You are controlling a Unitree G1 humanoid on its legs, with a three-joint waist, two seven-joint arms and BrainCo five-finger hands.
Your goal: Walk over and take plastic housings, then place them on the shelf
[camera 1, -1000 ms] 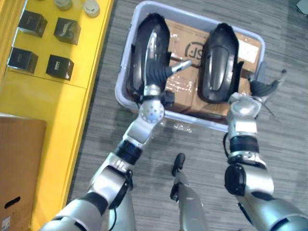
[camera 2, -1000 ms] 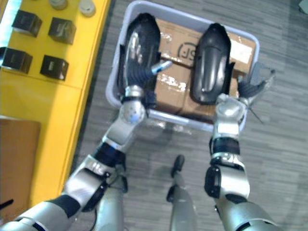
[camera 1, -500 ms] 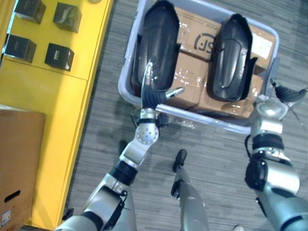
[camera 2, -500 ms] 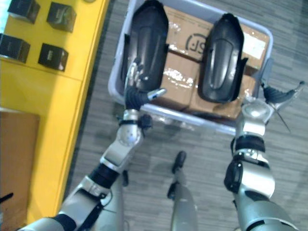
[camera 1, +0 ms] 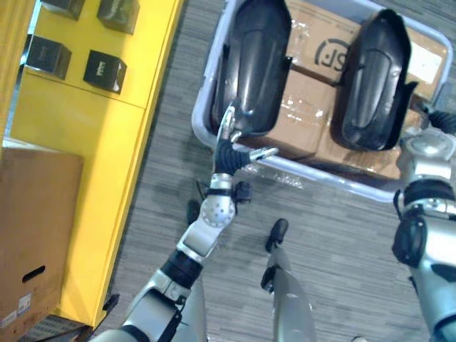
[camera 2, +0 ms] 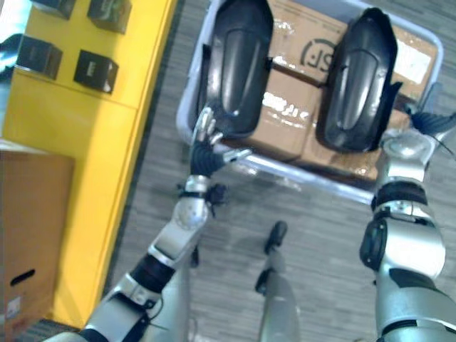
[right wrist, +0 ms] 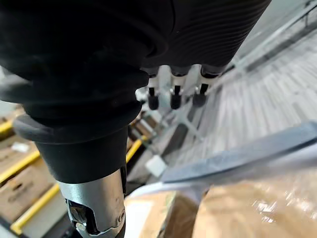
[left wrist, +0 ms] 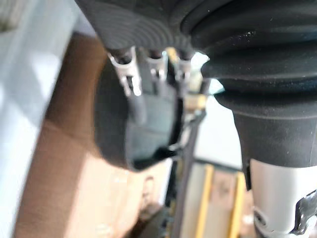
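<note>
Two black plastic housings lie side by side on cardboard boxes (camera 1: 303,107) inside a grey bin (camera 1: 313,173). The left housing (camera 1: 260,64) also shows past the fingers (left wrist: 133,94) in the left wrist view. My left hand (camera 1: 228,146) is open at the bin's near rim, its fingertips at that housing's near end and its thumb out to the side. The right housing (camera 1: 374,78) lies toward the bin's right end. My right hand (camera 2: 426,121) is open beside the bin's near right corner, fingers (right wrist: 173,94) straight, holding nothing.
A yellow shelf (camera 1: 107,142) runs along the left with small black boxes (camera 1: 105,71) on it. A brown cardboard box (camera 1: 35,235) stands at the lower left. Grey floor (camera 1: 335,235) lies between me and the bin.
The whole picture has shifted. Relative to the bin, my left hand has drawn back from on top of the left housing to the near rim. My right hand stays by the right corner.
</note>
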